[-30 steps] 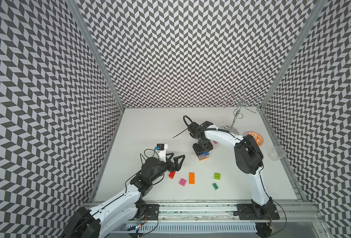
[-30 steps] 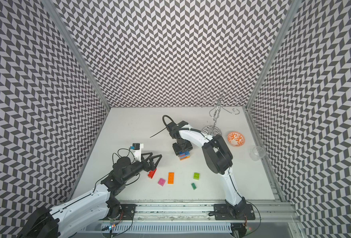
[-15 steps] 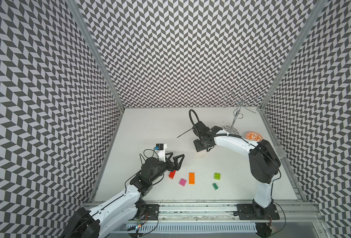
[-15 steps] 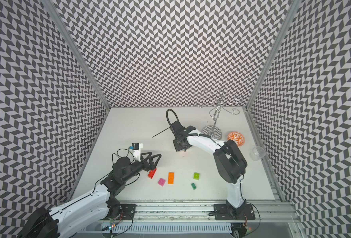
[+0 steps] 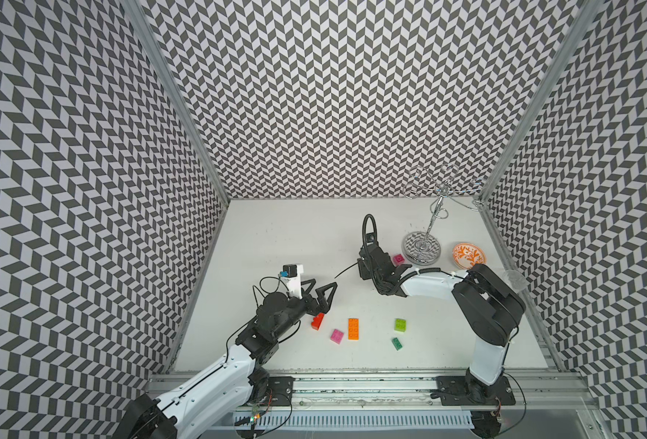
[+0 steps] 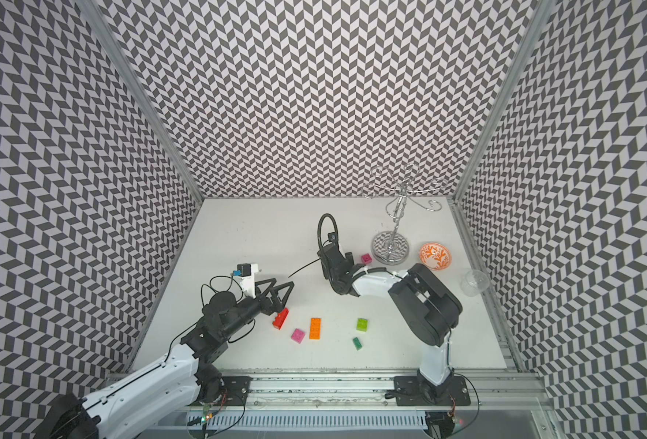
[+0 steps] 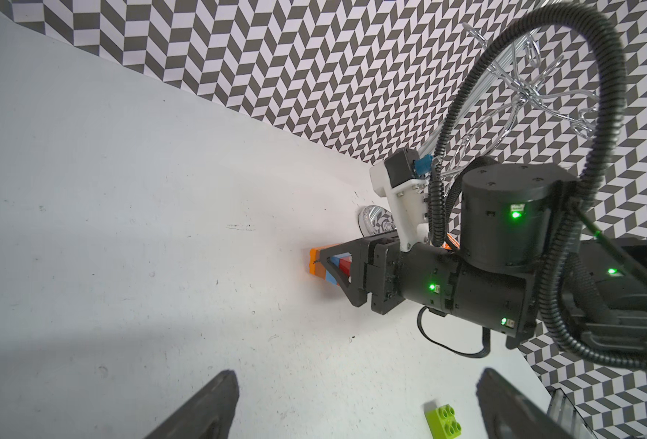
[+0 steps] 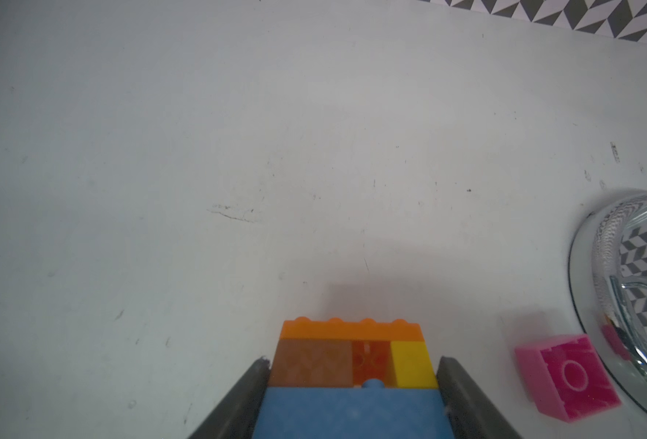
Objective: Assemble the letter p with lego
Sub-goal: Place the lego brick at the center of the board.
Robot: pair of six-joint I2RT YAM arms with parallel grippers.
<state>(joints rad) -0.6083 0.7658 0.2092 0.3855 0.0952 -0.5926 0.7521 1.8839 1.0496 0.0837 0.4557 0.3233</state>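
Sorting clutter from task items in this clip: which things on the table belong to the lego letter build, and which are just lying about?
Job in hand: multicoloured stack of plastic lego bricks; red oblong brick; pink square brick; orange oblong brick; lime square brick; small green brick; magenta square brick.
Lying about: chrome wire stand; orange patterned bowl; clear plastic cup.
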